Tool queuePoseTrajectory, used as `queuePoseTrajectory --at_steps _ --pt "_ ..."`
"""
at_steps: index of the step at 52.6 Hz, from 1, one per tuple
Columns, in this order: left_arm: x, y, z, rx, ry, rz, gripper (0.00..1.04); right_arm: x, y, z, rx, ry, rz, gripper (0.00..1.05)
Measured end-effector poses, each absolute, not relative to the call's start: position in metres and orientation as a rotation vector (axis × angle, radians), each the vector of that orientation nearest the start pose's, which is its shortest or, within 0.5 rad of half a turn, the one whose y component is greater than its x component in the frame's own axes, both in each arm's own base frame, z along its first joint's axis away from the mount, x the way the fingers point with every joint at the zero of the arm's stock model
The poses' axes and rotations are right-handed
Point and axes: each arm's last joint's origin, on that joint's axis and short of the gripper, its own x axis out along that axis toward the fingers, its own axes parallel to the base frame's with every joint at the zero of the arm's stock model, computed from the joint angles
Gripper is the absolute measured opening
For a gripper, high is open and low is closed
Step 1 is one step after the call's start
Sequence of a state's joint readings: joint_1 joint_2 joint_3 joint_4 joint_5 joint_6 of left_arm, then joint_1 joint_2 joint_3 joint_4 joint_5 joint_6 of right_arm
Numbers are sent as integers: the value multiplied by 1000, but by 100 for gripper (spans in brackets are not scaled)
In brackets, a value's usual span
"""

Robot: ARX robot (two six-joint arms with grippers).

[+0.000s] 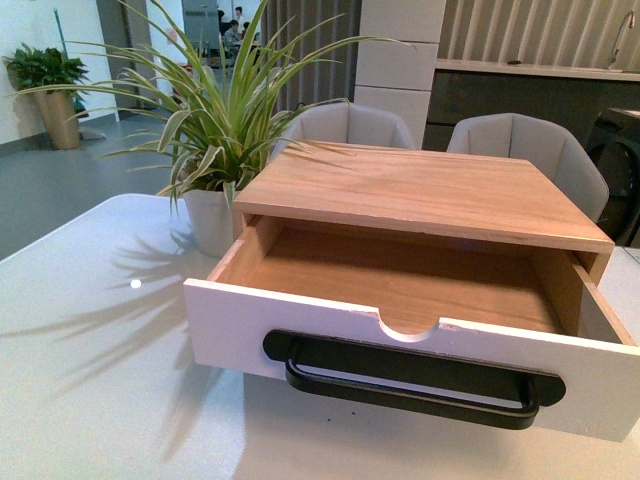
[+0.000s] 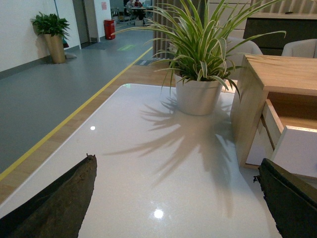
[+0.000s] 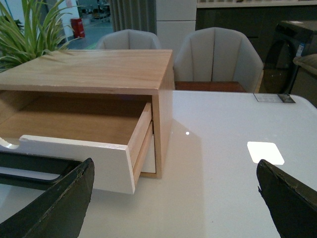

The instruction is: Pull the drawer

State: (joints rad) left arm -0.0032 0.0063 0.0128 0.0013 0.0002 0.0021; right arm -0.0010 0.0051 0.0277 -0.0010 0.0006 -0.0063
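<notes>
the wide white-fronted wooden drawer (image 1: 420,300) with its black bar handle (image 1: 415,380) sits pulled well out on the white surface (image 1: 90,400). i judge the pull done. both my left gripper (image 2: 173,198) and right gripper (image 3: 173,198) are spread wide, holding nothing; next i'd just retract.

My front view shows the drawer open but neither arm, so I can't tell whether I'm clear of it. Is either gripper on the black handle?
Observer: No. The right gripper is open with nothing between its fingers. The handle lies off to one side of it.
Operator: And the left?
Observer: The left gripper is open too. It is over bare table near the potted plant, apart from the drawer.
Operator: Anything under the drawer?
Observer: Yes, a plain white front sits below it and is not pulled out.
</notes>
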Motion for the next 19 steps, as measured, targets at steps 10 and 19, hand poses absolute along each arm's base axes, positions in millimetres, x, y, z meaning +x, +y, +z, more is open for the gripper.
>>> queuePoseTrajectory --at_steps 10,19 --pt "97 0 168 2 -8 -3 97 96 0 172 -6 -22 -2 96" --pt "97 0 168 2 -8 -3 97 96 0 172 -6 -22 -2 96"
